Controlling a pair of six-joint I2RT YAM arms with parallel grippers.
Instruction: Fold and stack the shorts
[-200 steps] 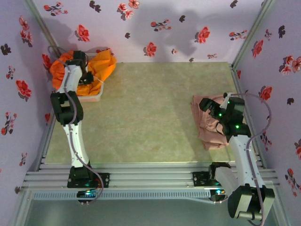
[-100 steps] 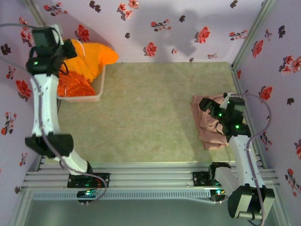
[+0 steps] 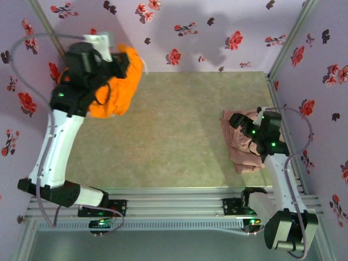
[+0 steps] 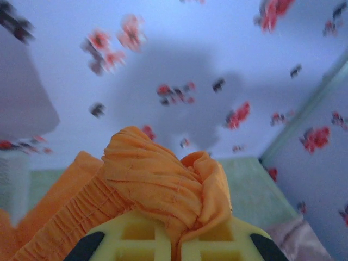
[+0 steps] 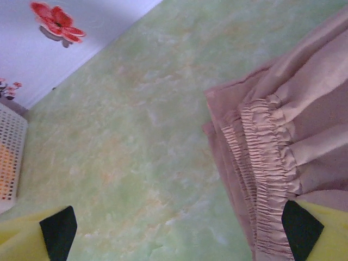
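Orange shorts (image 3: pixel 125 87) are up off the worktop (image 3: pixel 174 136) at its 10 o'clock corner, hanging bunched. Your left claw (image 4: pixel 174 247) is clamped tight on a wad of that cloth.

Pink-beige shorts (image 3: pixel 235 159) lie folded at 3 o'clock. The right claw (image 5: pixel 179 231) gapes wide over them and holds nothing.

Risks as I judge them:
- A small pinch on crumpled fabric may slip mid-carry.
- The shorts may land wadded, so your fold goes crooked.
- Trailing cloth could catch the mesh basket (image 5: pixel 10 157).
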